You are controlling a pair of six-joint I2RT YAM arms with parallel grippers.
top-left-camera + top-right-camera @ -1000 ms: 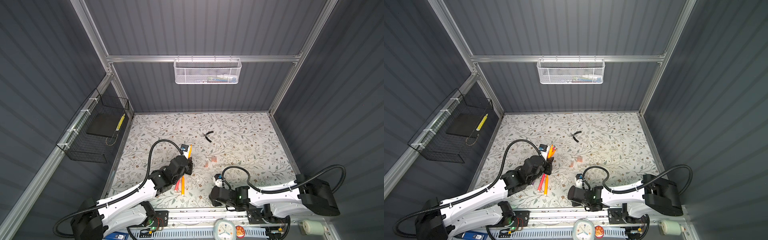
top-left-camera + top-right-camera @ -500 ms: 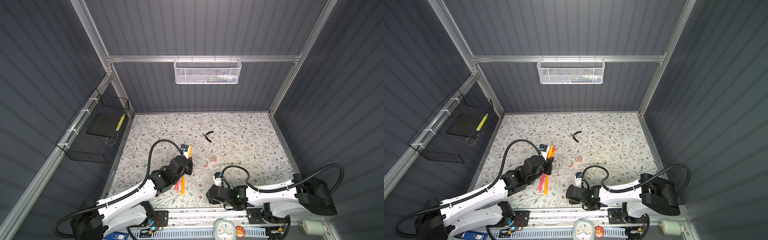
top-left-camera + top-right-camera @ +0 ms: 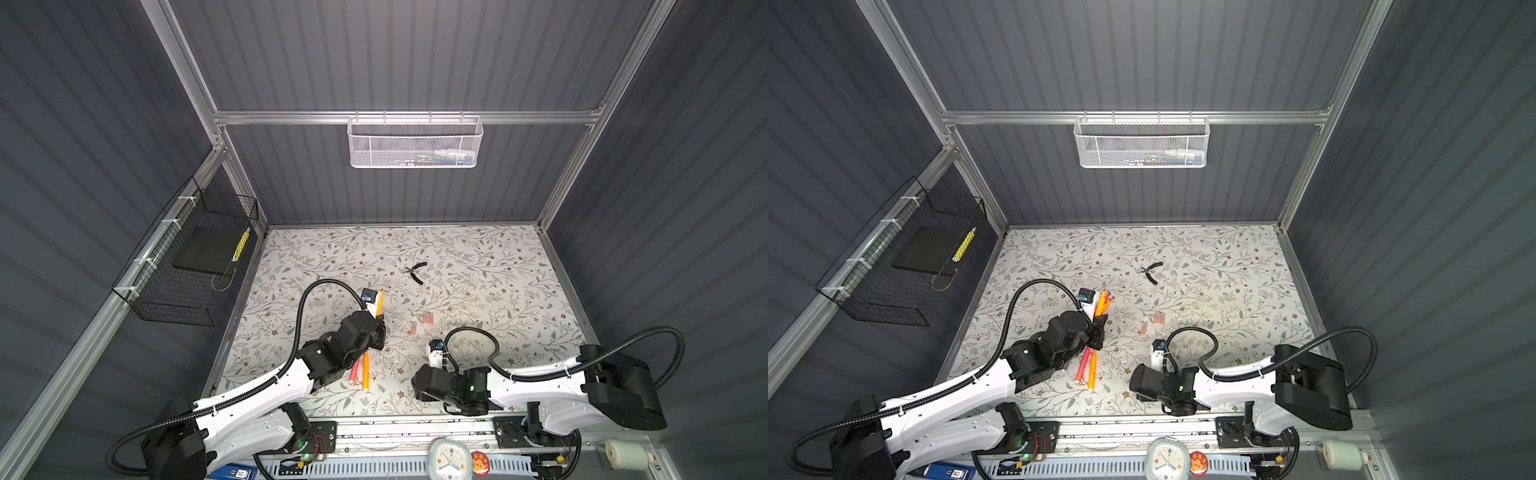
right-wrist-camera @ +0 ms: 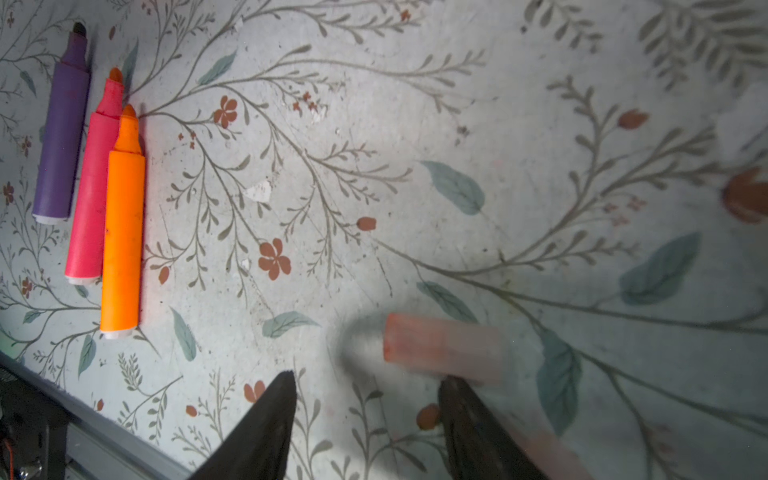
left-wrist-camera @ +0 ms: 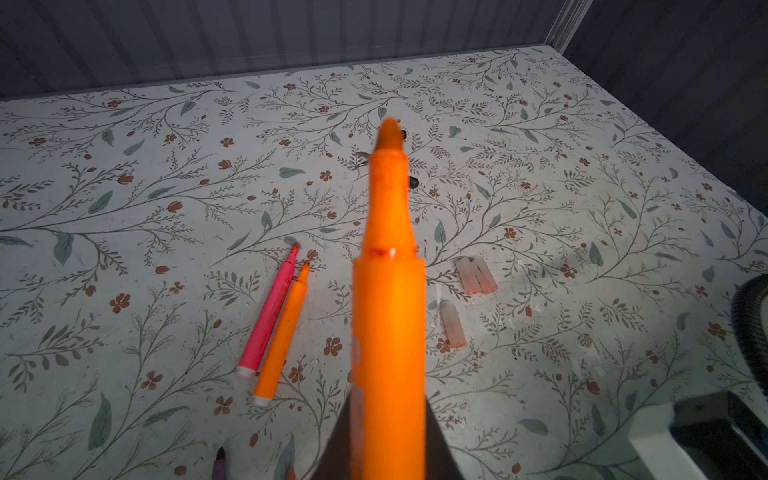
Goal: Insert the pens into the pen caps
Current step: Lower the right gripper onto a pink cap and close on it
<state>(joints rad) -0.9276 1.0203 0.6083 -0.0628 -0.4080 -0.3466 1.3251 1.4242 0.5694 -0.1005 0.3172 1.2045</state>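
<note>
On the floral-patterned tabletop (image 3: 478, 257), the left gripper (image 3: 377, 323) clamps a slim orange marker pen (image 5: 388, 291), tip aimed toward the black-handled pliers (image 3: 415, 272). The right gripper (image 4: 369, 378), short of the pliers, gapes empty, a blurred translucent pinkish cap (image 4: 444, 347) beside one fingertip (image 4: 459, 401).

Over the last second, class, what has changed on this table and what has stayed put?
The right arm slid slightly forward; its right gripper stands open, a blurred pen cap just beyond the fingertips. Unchanged: left gripper clamped on the orange pen; loose pens, pliers.
</note>
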